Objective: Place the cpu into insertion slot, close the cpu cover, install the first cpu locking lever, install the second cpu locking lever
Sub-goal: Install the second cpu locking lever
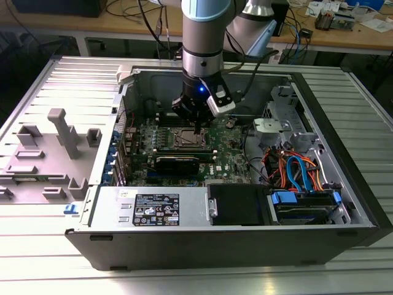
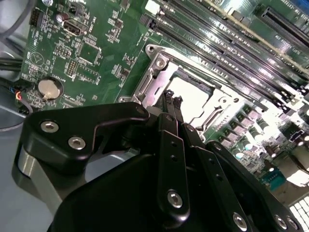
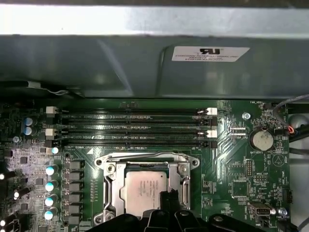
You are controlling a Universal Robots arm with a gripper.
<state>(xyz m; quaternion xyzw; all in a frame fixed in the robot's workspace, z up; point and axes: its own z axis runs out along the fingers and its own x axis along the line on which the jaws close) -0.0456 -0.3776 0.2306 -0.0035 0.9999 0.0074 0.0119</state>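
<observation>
The gripper (image 3: 169, 200) is hovering directly over the cpu (image 3: 142, 191) lying in the insertion slot (image 3: 111, 193); its fingers are looking pinched together, grasping nothing.

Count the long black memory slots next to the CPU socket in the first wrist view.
4: the memory slots lie parallel in a stack between the insertion slot and the grey case wall, one at, one at, one at, one at.

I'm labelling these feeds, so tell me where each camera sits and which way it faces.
Exterior view: off the arm, looking down into the open computer case; the arm and gripper show above the motherboard.
First wrist view: on the arm, facing the cpu in the insertion slot; fingers intrude.
Second wrist view: on the arm, looking along the gripper.
Both wrist views share the socket.
</observation>
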